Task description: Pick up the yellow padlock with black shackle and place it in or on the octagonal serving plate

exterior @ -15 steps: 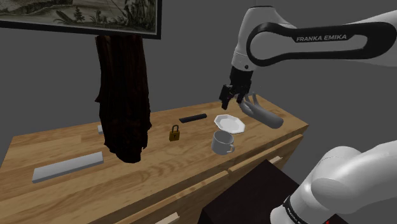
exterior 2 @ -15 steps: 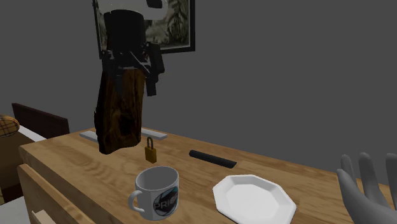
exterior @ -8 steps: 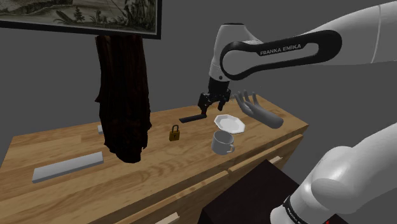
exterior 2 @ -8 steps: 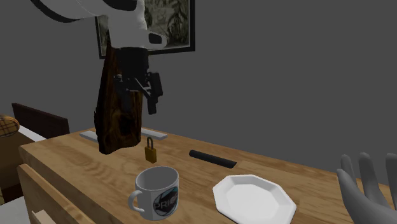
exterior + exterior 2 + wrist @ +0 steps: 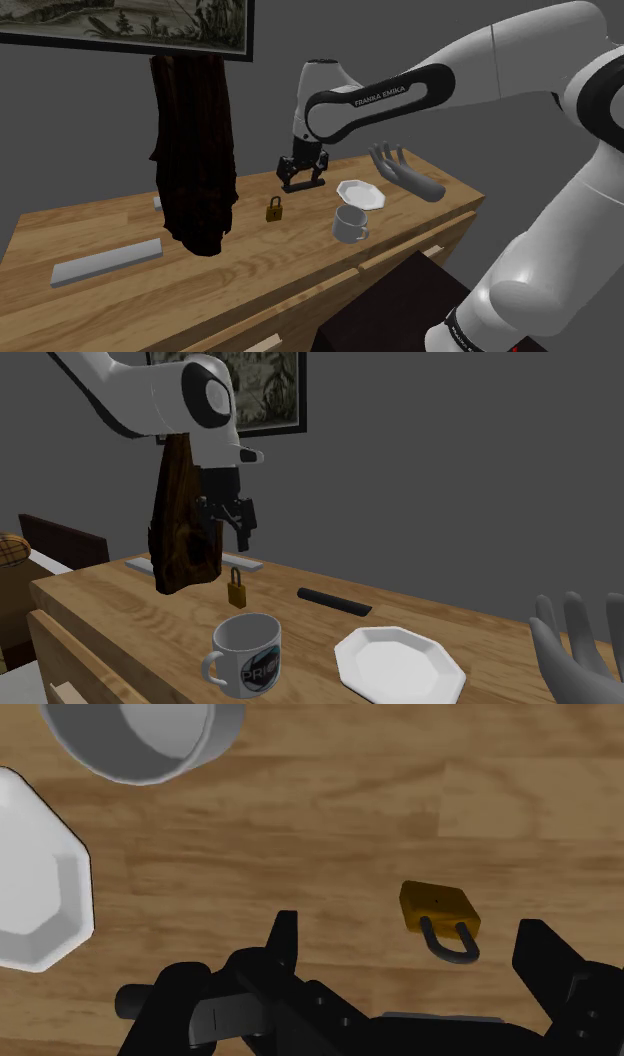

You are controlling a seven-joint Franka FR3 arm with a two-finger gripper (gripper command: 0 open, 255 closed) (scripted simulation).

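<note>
A small yellow-brown padlock (image 5: 274, 209) with a dark shackle stands on the wooden tabletop (image 5: 250, 270). It appears again in the second exterior view, padlock (image 5: 236, 590), and in the wrist view, padlock (image 5: 438, 909), lying just ahead of my fingers. My black gripper (image 5: 300, 178) hangs open above the table, a little toward the shoulder view's right of the padlock, with nothing between its fingers (image 5: 285, 932). The gripper (image 5: 233, 524) is above and behind the padlock; gripper (image 5: 412, 936). The white octagonal plate (image 5: 361, 194) (image 5: 400, 664) (image 5: 35, 894) lies empty beside a mug.
A grey-white mug (image 5: 349, 224) (image 5: 247, 652) (image 5: 150, 739) stands near the plate. A dark brown cloth (image 5: 195, 150) (image 5: 185, 527) hangs over the table. A black bar (image 5: 335, 601), a grey slab (image 5: 106, 261) and a grey hand model (image 5: 405, 175) also sit here.
The arm has swung toward the shoulder view's left, from over the plate to beside the padlock, and dropped lower. The fingers have stayed open. Nothing on the table moved.
</note>
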